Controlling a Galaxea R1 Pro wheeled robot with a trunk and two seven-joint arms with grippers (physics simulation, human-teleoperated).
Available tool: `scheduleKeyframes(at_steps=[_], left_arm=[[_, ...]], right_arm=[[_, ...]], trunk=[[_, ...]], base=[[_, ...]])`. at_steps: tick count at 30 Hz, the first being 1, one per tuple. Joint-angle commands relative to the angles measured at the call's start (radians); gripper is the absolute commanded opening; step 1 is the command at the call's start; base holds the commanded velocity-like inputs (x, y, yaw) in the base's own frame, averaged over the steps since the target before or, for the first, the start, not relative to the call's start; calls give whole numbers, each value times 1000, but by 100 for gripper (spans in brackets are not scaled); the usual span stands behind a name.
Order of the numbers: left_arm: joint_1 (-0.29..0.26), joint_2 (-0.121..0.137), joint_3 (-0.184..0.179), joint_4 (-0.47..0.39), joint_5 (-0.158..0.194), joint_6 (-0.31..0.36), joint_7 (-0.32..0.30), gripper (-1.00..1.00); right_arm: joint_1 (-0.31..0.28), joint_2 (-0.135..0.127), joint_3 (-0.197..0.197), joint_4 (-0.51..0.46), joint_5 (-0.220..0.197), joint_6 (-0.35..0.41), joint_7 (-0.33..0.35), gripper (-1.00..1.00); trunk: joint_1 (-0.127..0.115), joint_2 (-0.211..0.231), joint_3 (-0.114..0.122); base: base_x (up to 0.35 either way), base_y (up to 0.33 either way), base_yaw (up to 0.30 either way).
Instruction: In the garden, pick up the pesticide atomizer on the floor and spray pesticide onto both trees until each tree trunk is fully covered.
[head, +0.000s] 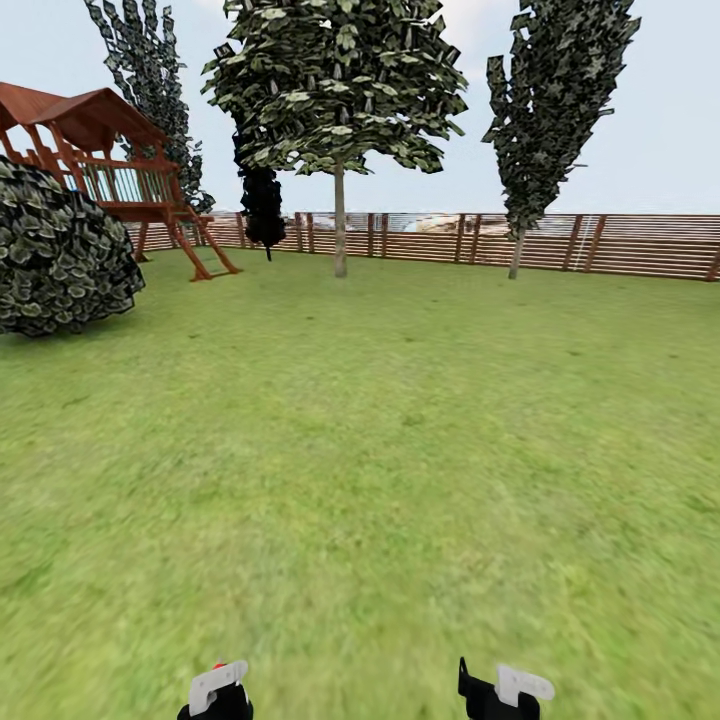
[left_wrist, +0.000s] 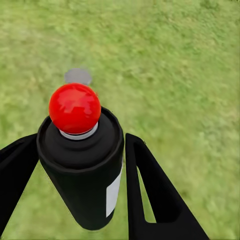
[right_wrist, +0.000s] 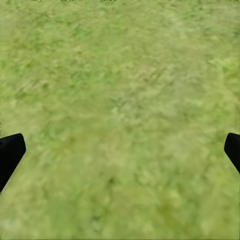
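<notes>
Left end effector (left_wrist: 80, 200) closed around black spray can (left_wrist: 82, 170) with red knob, held mid-body; looks light, rigid, smooth, may slip; right end effector (right_wrist: 120, 150) wide open, empty; tree (head: 339, 220) far across lawn (head: 380, 450).

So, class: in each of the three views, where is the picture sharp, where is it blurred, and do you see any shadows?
Head view: the tree and fence are crisp, while the near grass smears, with no clear shadows. Left wrist view: the black can with a red ball top is sharp, with a grey patch on the soft grass beyond it. Right wrist view: blurred grass throughout.
</notes>
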Motion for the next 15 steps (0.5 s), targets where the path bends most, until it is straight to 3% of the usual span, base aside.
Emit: scheduleKeyframes(at_steps=[1, 15], left_arm=[[-1, 1, -9, -1, 3, -5, 10, -100], [-1, 1, -9, -1, 3, -5, 10, -100]], right_arm=[[-1, -1, 8, 0, -10, -6, -6, 100], [-1, -1, 9, 0, -10, -6, -6, 100]], trunk=[[1, -2, -2], [1, -2, -2]], base=[[339, 96, 0], [339, 96, 0]])
